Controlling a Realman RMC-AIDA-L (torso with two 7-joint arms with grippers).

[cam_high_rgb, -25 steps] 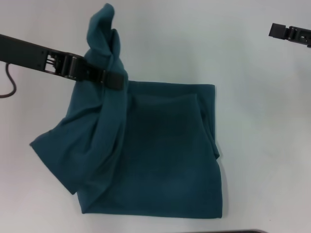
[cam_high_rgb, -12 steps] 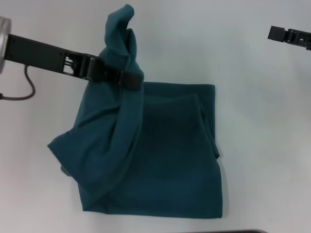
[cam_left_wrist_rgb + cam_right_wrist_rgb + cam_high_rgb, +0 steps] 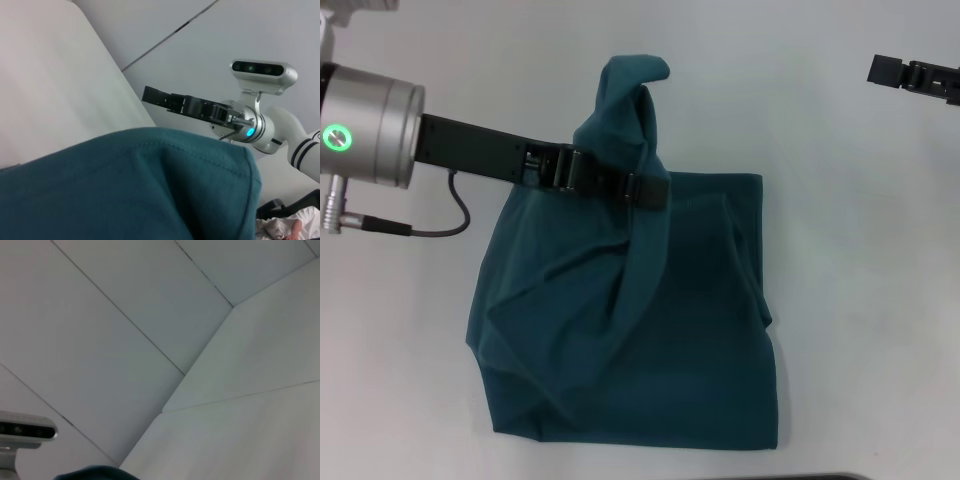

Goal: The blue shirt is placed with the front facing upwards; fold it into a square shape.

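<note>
Fingers of the left gripper [image 3: 648,189] clench a bunched fold of the blue shirt [image 3: 660,340], held raised to carry it across the layers on the bench [image 3: 860,250], while the right gripper [image 3: 890,70] idles aside, its grip unreadable.

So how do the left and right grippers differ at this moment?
The left gripper is over the blue shirt, shut on a lifted bunch of cloth; the right gripper holds nothing and hangs over the bare table, far right of the shirt. Both are black.

No readable text, labels, brands or numbers on anything in view
</note>
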